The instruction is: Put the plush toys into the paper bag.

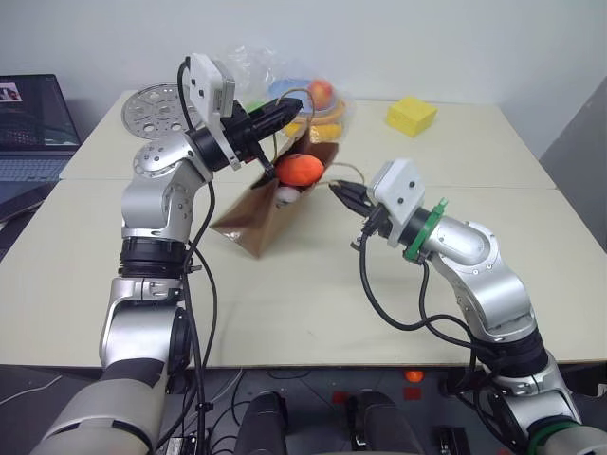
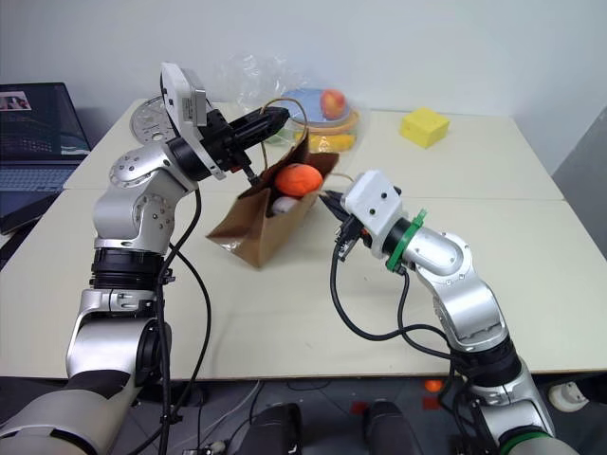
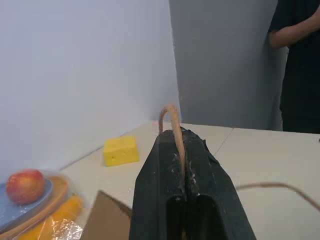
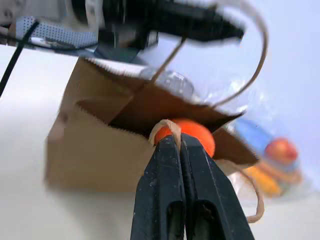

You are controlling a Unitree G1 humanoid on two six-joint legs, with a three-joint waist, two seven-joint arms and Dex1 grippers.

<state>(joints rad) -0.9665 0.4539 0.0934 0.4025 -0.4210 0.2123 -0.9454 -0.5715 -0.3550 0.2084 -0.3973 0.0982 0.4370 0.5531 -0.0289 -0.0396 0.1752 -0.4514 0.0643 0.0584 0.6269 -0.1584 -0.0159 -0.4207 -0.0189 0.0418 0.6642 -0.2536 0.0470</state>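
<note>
Our left jaws (image 2: 281, 116) and right jaws (image 2: 329, 201) each pinch a bag (image 2: 256, 232) handle; carrot (image 2: 297, 178) (white toy (image 2: 284, 204) beside) inside.

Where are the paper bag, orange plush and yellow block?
paper bag (image 2: 254, 237), right eye view, brown front panel.
orange plush (image 2: 298, 178), right eye view, middle of its body at the bag mouth.
yellow block (image 1: 412, 116), left eye view, top face.
</note>
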